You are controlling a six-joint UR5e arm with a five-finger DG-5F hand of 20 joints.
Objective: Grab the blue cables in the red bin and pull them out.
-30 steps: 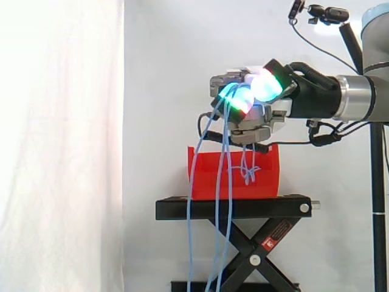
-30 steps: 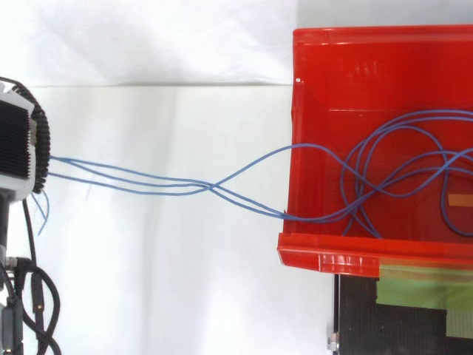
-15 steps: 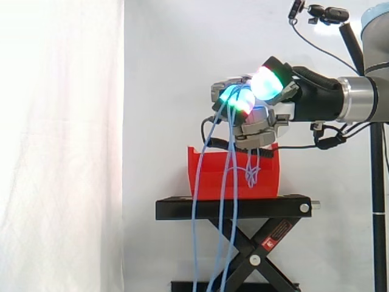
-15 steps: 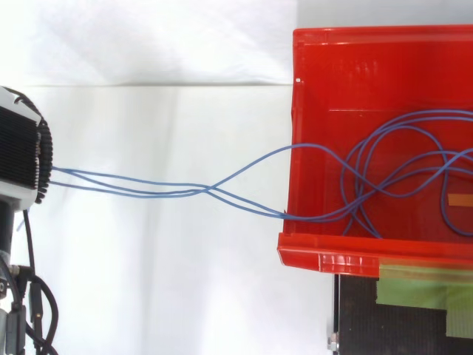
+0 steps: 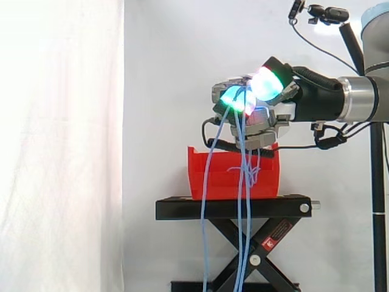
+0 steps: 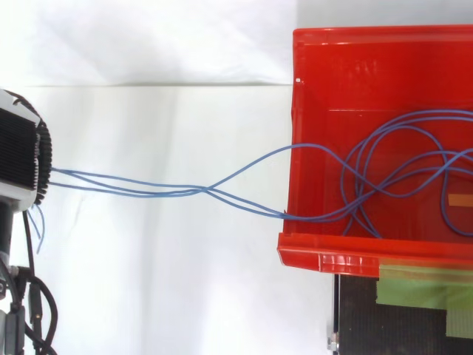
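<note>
My robot hand (image 5: 262,104) hangs in the air off to the side of the red bin (image 5: 222,182), with my arm coming in level from the right in the side view. Its fingers are half open and hold the blue cables (image 5: 207,182) between the glowing fingertips (image 5: 268,84), one of them green and white, the ones beside it cyan. From there several strands drop straight down, pass in front of the bin and the black stand (image 5: 182,210) under it, and run on to the bottom edge of the view. One strand bows out to the left just below my fingers before it falls. A small tangle of cable hangs clear of the bin, below my robot hand.

Seen from above, the cables (image 6: 201,191) stretch from my robot hand (image 6: 18,158) at the left edge across the white ground to the bin (image 6: 325,253). They cross one another about midway. They then climb over the bin's left wall near its lower corner. Inside the bin the rest of the cable lies in wide, overlapping loops on the floor. A small orange tag (image 6: 460,200) lies in the bin at the right edge of the view. Strips of green tape (image 6: 423,285) lie on the stand just beside the bin's lower rim. A white curtain (image 5: 61,146) hangs behind everything.
</note>
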